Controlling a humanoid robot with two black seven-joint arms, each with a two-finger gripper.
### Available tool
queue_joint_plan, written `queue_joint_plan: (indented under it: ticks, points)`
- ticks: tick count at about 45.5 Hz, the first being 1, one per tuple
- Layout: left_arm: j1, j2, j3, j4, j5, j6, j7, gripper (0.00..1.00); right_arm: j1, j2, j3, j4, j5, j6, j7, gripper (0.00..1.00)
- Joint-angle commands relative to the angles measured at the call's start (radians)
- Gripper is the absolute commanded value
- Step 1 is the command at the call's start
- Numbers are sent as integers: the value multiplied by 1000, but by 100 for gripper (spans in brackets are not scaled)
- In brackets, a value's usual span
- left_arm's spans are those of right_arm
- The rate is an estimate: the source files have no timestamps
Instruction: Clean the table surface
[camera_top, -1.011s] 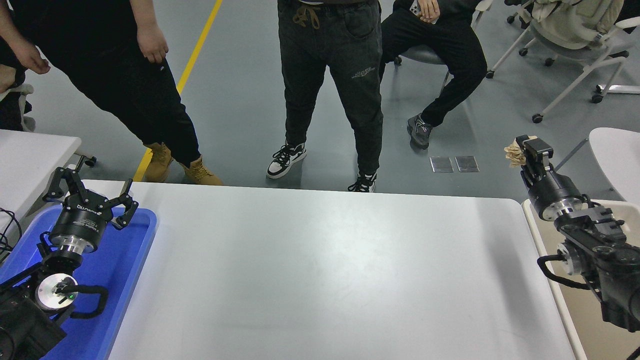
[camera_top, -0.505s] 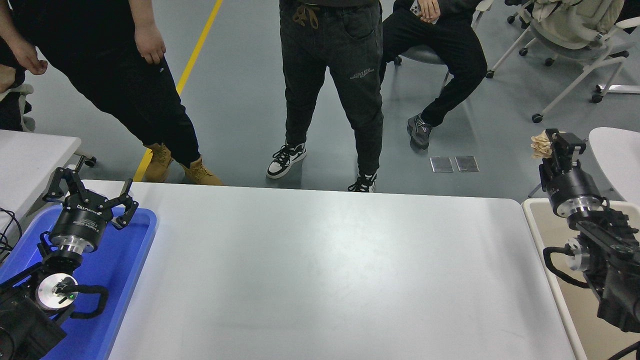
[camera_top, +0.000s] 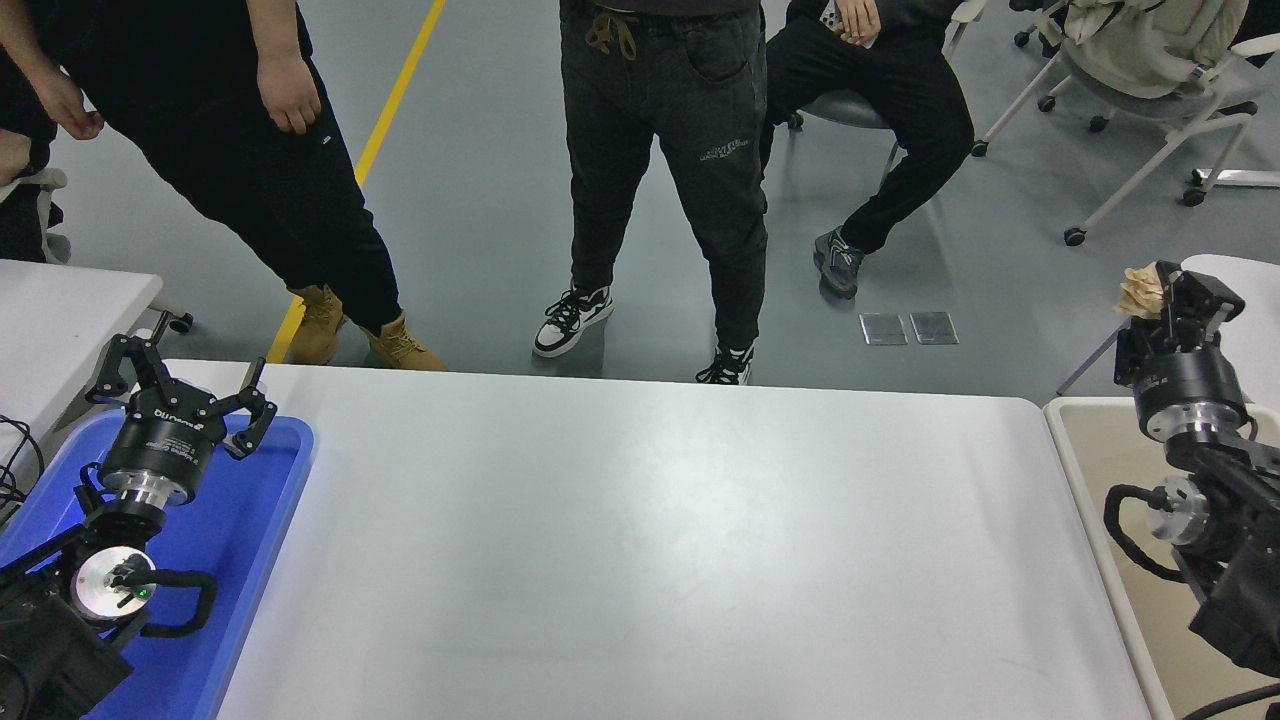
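The table surface (camera_top: 640, 540) is a wide, glossy white top filling the middle of the head view. My right gripper (camera_top: 1160, 292) is raised past the table's right end, above the beige tray, and is shut on a crumpled beige wad of paper (camera_top: 1140, 290). My left gripper (camera_top: 180, 385) is open and empty, parked over the blue tray at the lower left.
A blue plastic tray (camera_top: 260, 520) lies at the table's left end. A beige tray (camera_top: 1100, 470) stands at the right end. Another white table (camera_top: 60, 310) stands far left. Three people (camera_top: 660, 150) are beyond the far edge. A wheeled chair (camera_top: 1140, 70) is top right.
My right gripper has moved to the right with the paper wad, from past the table's far right corner to above the beige tray. The left arm has not moved.
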Motion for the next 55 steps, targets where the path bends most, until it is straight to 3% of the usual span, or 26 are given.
queue_joint_plan:
  ticks: [1,18,31,55]
  points:
    - [0,0,0,0,0,0,0,100,-11,0,23,2,9,19,0,0]
    - [0,0,0,0,0,0,0,100,-11,-28,3,-16,6,7,0,0]
    - [0,0,0,0,0,0,0,100,50,-56,-181,-303,11,2,-18,0]
    - [0,0,0,0,0,0,0,100,23,-39,-497,-377,20,-19,-402,0]
